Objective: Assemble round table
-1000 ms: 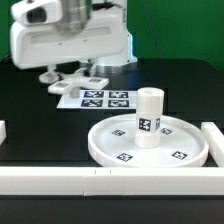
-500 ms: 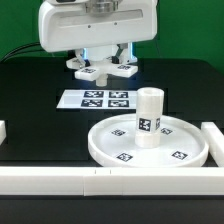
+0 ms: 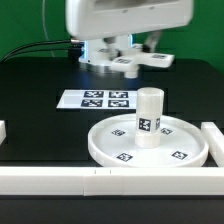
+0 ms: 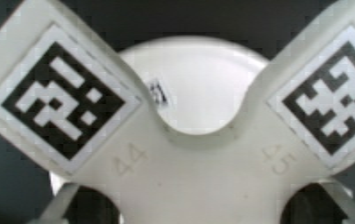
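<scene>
– Claw first: is it wide or narrow?

– About half open. It is closed on the base and holds it above the tabletop, at the far side. In the wrist view the base fills nearly the whole picture, with two tagged arms spreading out from the round hub. The fingers themselves I can hardly see there.

– And where are the other parts?

– The disc lies flat on the near side, toward the exterior view's right. The leg stands upright in its middle, touching it. Whether it is already fixed there, I cannot tell.

– So which way is the leg from the claw?

– Nearer to the camera, lower, and a little toward the exterior view's right. The marker board lies between them, more to the exterior view's left, so it is not really under the path.

– What matters for the next move, in your opinion?

– The long axis of the leg is vertical, and the base is held about level, tags upward. I think the claw must bring the hub exactly over the top of the leg and then go straight down along this axis. If the hub is off centre, the base may push the leg sideways.
</scene>
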Available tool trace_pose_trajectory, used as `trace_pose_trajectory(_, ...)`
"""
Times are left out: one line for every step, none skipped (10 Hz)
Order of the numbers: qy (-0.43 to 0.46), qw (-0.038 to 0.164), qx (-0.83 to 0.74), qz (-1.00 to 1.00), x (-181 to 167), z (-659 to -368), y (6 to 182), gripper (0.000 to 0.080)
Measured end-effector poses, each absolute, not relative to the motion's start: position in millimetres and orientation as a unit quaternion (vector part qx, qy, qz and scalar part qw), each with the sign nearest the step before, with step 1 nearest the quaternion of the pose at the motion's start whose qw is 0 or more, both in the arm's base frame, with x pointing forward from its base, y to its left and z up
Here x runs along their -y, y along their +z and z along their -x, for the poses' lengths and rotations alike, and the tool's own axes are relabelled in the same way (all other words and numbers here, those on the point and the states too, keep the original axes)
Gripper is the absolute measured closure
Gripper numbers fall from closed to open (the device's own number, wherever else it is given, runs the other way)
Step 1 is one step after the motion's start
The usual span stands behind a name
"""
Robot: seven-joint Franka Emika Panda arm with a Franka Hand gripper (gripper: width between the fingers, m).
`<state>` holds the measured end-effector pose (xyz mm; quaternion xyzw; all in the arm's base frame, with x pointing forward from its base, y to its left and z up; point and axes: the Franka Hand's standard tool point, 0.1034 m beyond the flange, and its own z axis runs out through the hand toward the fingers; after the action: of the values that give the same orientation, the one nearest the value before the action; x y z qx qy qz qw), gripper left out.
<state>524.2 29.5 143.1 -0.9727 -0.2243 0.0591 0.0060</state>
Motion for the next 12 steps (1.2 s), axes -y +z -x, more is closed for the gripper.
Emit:
trace_pose_trajectory(0.061, 0.008, 0.220, 0.973, -25.1, -519.4, 139.7, 0.0354)
trace_pose_trajectory(0.063, 0.009, 0.217, 0.974, -22.2, -518.3, 138.8, 0.0354)
trace_pose_trajectory(0.063, 0.009, 0.219, 0.974, -23.8, -518.2, 138.6, 0.0354)
trace_pose_trajectory(0.062, 0.009, 0.226, 0.972, -24.6, -519.0, 138.6, 0.0354)
trace_pose_trajectory(0.056, 0.010, 0.254, 0.965, -29.1, -527.2, 141.7, 0.0354)
trace_pose_trajectory(0.051, 0.009, 0.264, 0.963, -36.6, -538.9, 142.6, 0.0354)
trace_pose_trajectory(0.048, 0.008, 0.271, 0.961, -41.7, -547.1, 141.6, 0.0354)
trace_pose_trajectory(0.049, 0.007, 0.274, 0.961, -43.8, -548.2, 139.9, 0.0354)
trace_pose_trajectory(0.049, 0.007, 0.273, 0.961, -42.9, -548.0, 139.7, 0.0354)
trace_pose_trajectory(0.050, 0.007, 0.273, 0.961, -42.8, -547.8, 139.1, 0.0354)
trace_pose_trajectory(0.050, 0.007, 0.273, 0.961, -42.7, -547.7, 138.8, 0.0354)
trace_pose_trajectory(0.048, 0.007, 0.278, 0.959, -42.5, -548.2, 138.3, 0.0354)
